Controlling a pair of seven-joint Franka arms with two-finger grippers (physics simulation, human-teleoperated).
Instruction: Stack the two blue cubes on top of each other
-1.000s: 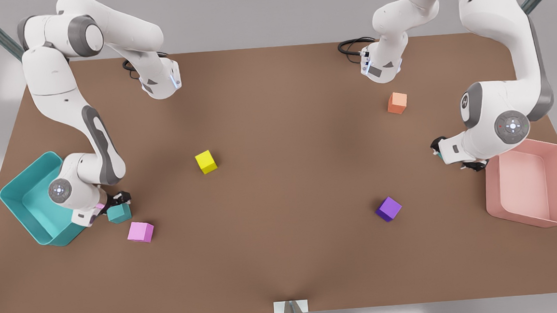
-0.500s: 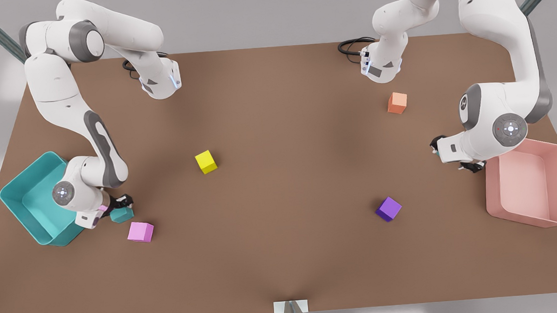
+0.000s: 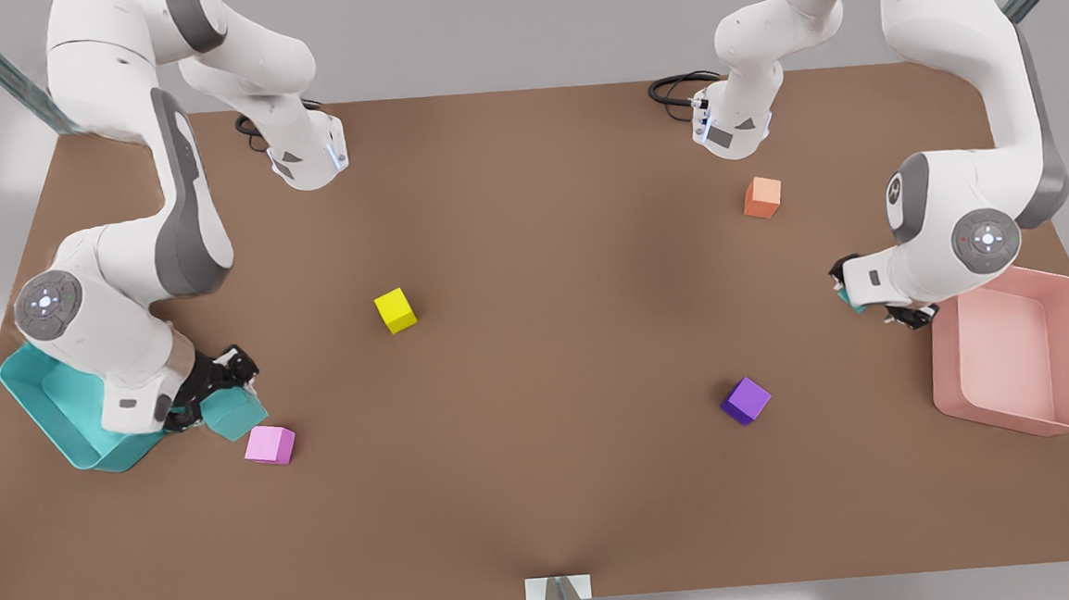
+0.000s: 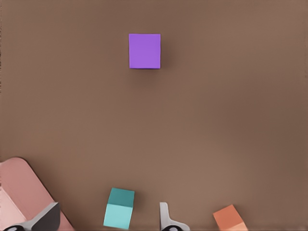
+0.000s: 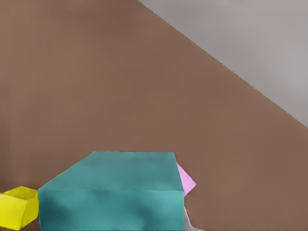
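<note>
Two arms: both reach down toward the brown table (image 3: pixel 548 522), one at the front view's left and one at its right.
Teal bin (image 3: pixel 40 404): just behind the right gripper, partly covered by that arm's wrist.
Pink bin (image 3: pixel 1012 373): just beside the left gripper, on the side away from the middle of the table.
Right gripper (image 3: pixel 211 392): at the front view's left, fingers closed onto the first blue cube.
Left gripper (image 4: pixel 108 214): at the front view's right, high above the table, fingers spread wide with the second blue cube well below them.
First blue cube (image 3: pixel 235 413): clamped in the right gripper, right under its wrist camera.
Second blue cube (image 4: pixel 119 208): on the table well below the left gripper's fingers, touching neither.
Pink cube (image 3: pixel 270 444): on the table just beside the right gripper's load, toward the table's near edge.
Yellow cube (image 3: pixel 395 309): well apart from the right gripper, toward the middle of the table.
Purple cube (image 3: pixel 746 400): well apart from the left gripper, straight ahead of its camera.
Orange cube (image 3: pixel 762 197): near the left gripper, on the side away from the pink bin.
</note>
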